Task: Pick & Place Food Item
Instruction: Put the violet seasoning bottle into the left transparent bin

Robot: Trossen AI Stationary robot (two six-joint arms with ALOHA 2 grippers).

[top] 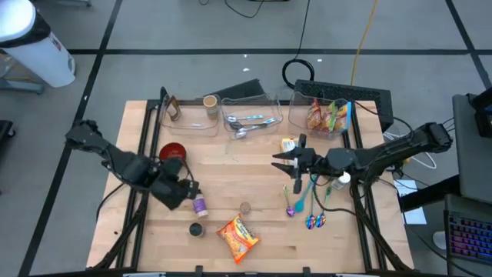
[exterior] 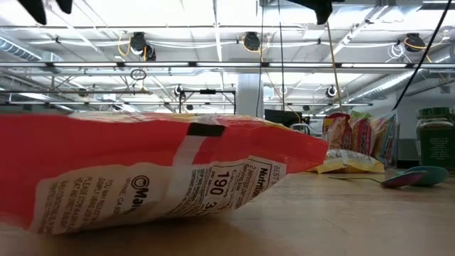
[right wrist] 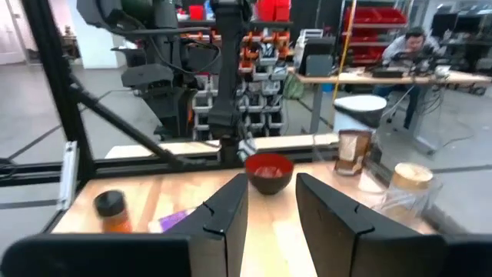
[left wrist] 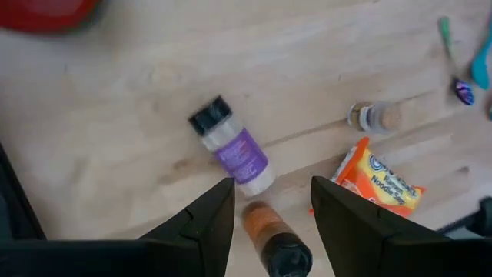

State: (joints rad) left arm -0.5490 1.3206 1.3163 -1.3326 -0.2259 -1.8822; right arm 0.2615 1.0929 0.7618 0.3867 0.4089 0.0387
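Your wooden table [top: 231,173] carries three clear bins along its far edge; the right bin [top: 332,115] holds snack packets. The left arm reaches in over the table's left side, and its gripper [top: 192,188] hangs with fingers spread above a purple-labelled jar [top: 200,205] lying on its side. The right arm comes in from the right, its gripper [top: 280,161] open above the table's middle, right by a yellow packet. The orange noodle packet [top: 237,238] lies flat near the front edge, untouched. Beside the left gripper sits a red bowl [top: 172,151]. An orange-filled spice jar [top: 197,229] lies just left of the packet. Coloured spoons [top: 304,204] rest below the right arm.
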